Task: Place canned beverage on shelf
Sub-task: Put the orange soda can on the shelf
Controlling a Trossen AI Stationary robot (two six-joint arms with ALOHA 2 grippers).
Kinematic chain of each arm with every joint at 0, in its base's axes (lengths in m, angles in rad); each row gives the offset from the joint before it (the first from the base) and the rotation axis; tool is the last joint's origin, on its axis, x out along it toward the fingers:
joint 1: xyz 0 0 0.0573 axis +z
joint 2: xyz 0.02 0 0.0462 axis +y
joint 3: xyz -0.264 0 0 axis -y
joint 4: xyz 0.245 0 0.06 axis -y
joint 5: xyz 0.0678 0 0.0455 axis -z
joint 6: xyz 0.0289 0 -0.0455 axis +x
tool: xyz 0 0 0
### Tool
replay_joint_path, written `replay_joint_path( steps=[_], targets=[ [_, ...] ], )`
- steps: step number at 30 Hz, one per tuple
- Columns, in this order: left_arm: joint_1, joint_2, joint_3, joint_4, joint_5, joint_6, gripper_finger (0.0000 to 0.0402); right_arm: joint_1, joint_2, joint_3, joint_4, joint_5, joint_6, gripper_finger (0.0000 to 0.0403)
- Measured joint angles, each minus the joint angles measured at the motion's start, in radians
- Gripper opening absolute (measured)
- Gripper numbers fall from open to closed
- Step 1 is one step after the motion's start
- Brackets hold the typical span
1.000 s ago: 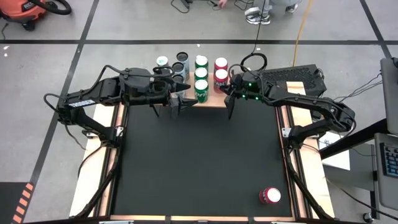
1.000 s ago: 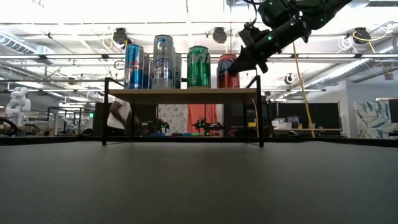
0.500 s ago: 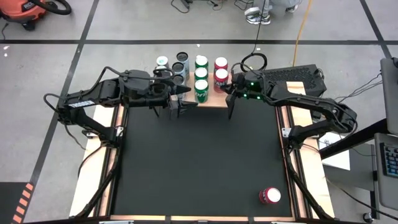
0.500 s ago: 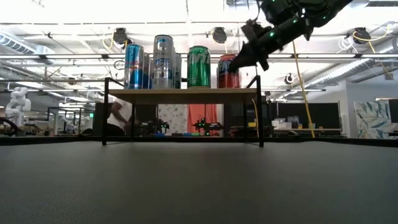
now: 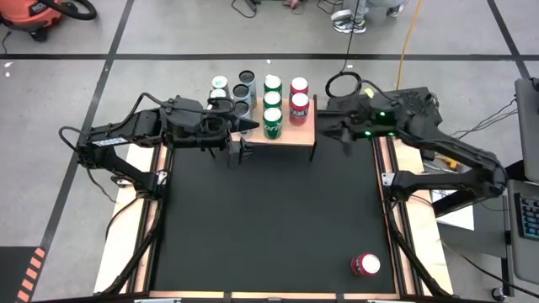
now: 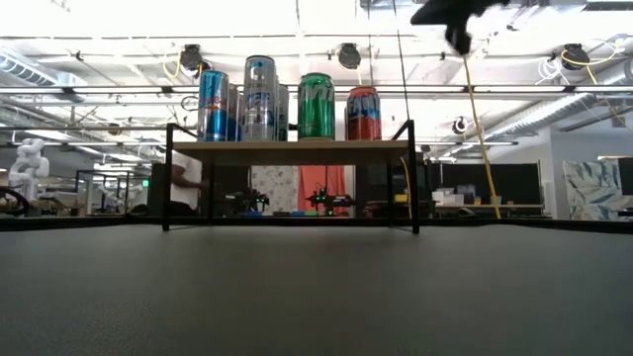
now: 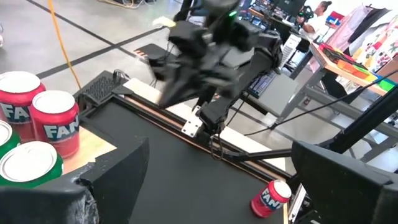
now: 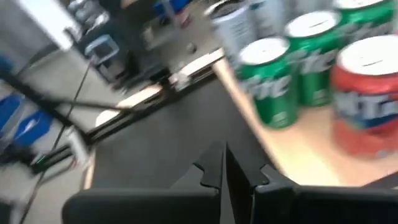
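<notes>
R gripper (image 5: 343, 135) has pulled off the shelf (image 5: 301, 133) to its right side, fingers pinched shut, empty. Red Fanta can (image 5: 299, 107) stands on shelf's right end, apart from it. L gripper (image 5: 238, 139) wide open at shelf's left front.

The shelf (image 5: 290, 133) is set at the far edge of the table (image 5: 269, 227), midway across. Cans (image 5: 272, 103) are stood upright on it in rows running front to back, with further cans at its left end. The left gripper (image 5: 238, 150) is held just before the shelf's left front corner; the right gripper (image 5: 337, 135) is held just off its right end, apart from it. A lone can (image 5: 365, 265) is stood near the table's right front corner, well apart from the shelf.
</notes>
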Motion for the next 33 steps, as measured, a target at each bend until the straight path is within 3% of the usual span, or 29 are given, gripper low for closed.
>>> replay_joint_path(
  steps=[6,15,22,33],
  targets=[
    [-0.008,0.0,0.0,-0.013,0.014,0.047,0.0391,0.118,-0.007,0.232,-0.369,-0.002,0.016,0.0],
    [-0.06,0.0,0.0,-0.136,0.02,0.033,0.0391,0.326,-0.001,0.415,-0.671,0.082,0.118,0.0],
    [-0.191,0.0,0.0,-0.172,0.025,-0.058,0.0391,0.493,0.004,0.432,-0.769,0.085,0.273,0.0],
    [-0.347,0.054,0.0,-0.173,-0.11,-0.153,0.0391,0.764,0.055,0.432,-0.822,0.103,0.473,0.0]
  ],
)
